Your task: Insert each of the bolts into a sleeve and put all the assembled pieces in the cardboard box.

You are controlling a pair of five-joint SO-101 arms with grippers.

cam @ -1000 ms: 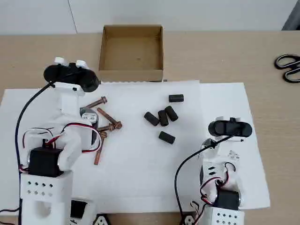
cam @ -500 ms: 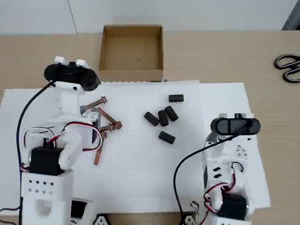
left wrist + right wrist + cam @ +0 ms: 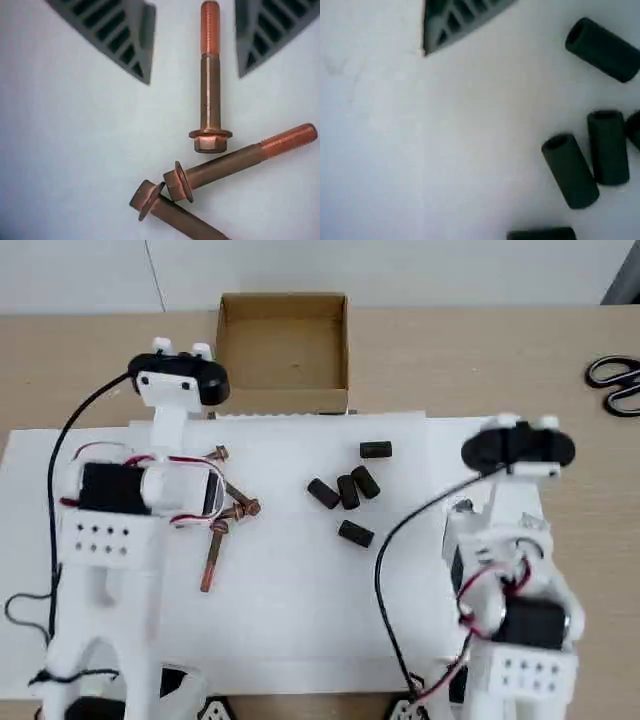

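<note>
Holds the left gripper (image 3: 194,72) spread wide over the white sheet (image 3: 300,610), one finger to each side of a bolt (image 3: 210,90) at its threaded end, clear of it. Shows two more bolts (image 3: 235,157) just beside that bolt's head, their own heads close together. Places the bolt pile (image 3: 240,508) left of centre in the high view and five black sleeves (image 3: 347,490) loose at centre, three of them close together. Sets the cardboard box (image 3: 283,400) at upper centre on the worktop (image 3: 450,350), just beyond the sheet. Poses the right gripper (image 3: 451,24) near several sleeves; cannot tell whether spread or pressed together.
</note>
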